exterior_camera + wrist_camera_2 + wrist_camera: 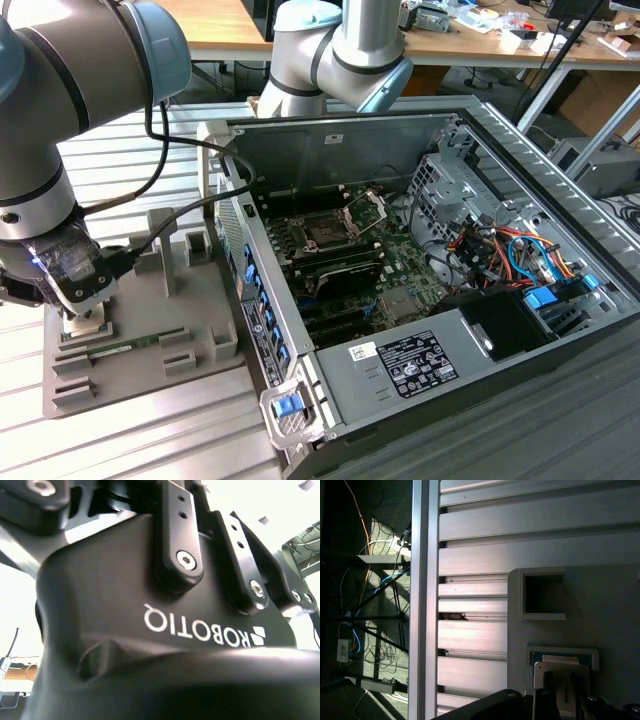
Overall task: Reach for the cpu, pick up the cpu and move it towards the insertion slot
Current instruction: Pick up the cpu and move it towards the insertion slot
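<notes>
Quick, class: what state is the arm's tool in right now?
Tool: cannot be told whether open or closed; it is low over the grey tray, close to the cpu.

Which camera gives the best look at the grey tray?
The exterior view: nearly the whole grey tray lies beside the open computer case. The first wrist view shows one part of it, with a square recess. The second wrist view faces the gripper's housing.

Grey tray [150,300], pale silvery cpu [560,659] edged green, green motherboard [405,300], silver ribbed table [150,440], pale-blue arm caps [160,40].
</notes>
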Available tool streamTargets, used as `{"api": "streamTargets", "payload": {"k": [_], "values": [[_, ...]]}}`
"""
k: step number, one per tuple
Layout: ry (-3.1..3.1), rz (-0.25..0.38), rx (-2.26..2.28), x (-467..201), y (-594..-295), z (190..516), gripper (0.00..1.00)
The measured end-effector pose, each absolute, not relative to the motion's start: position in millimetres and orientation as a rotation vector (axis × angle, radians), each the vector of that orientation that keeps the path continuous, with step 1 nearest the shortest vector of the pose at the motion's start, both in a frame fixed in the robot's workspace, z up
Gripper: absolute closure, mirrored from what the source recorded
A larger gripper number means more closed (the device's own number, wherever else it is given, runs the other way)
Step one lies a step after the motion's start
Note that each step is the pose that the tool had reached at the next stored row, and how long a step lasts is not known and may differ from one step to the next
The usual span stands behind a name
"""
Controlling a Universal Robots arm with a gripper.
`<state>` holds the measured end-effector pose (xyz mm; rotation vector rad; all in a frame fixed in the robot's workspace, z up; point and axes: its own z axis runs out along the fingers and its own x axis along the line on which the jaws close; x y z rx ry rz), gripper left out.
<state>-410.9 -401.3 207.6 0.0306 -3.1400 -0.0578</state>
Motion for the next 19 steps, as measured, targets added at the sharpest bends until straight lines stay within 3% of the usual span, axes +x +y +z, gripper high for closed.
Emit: {"api": "streamTargets", "payload": {"k": [2,5,9,19], "values": [[-3.14,-0.058,0.031,-410.9,-401.3,207.6,0.64],[-3.14,-0.058,0.031,-410.9,-401.3,207.6,0.58],[-3.14,-0.058,0.031,-410.9,-401.3,207.6,0.4],[-3.14,-0.058,0.031,-410.9,-401.3,206.8,0.4]]}}
